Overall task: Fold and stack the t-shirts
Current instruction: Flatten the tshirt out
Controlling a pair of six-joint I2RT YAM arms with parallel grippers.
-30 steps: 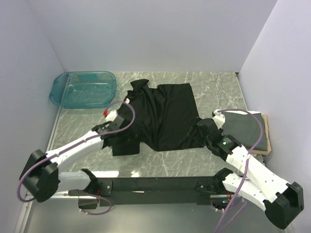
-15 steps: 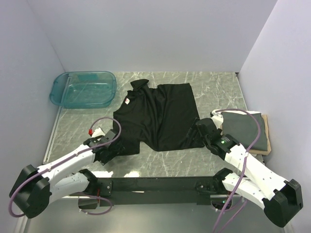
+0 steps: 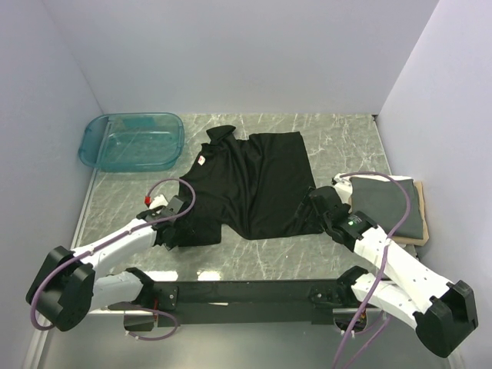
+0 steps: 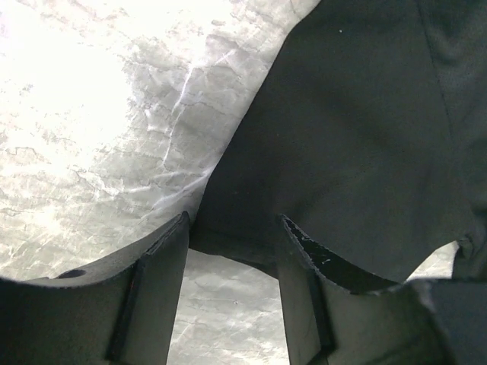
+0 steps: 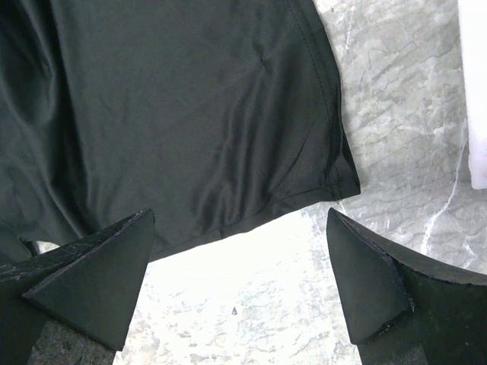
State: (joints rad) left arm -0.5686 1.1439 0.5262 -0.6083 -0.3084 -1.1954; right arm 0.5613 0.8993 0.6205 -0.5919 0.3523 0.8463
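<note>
Black t-shirt point(image 3: 257, 181) is laid out flat in the middle of the counter point(image 3: 338, 138), collar pointed toward the far-left corner. Dark grey t-shirt point(image 3: 388, 201) is seen folded on the tan board point(image 3: 422, 219) at the right edge. Teal tub point(image 3: 131, 146) is parked in the far-left corner, apart from both shirts. Left gripper point(image 4: 233, 228) is set low at the black shirt's near-left corner. Its fingers are part-way apart with the cloth edge seen between them, and no pinch can be made out. Right gripper point(image 5: 240, 220) is spread wide over the shirt's near-right hem corner. Nothing is held, and bare marble is seen between the fingers.
</note>
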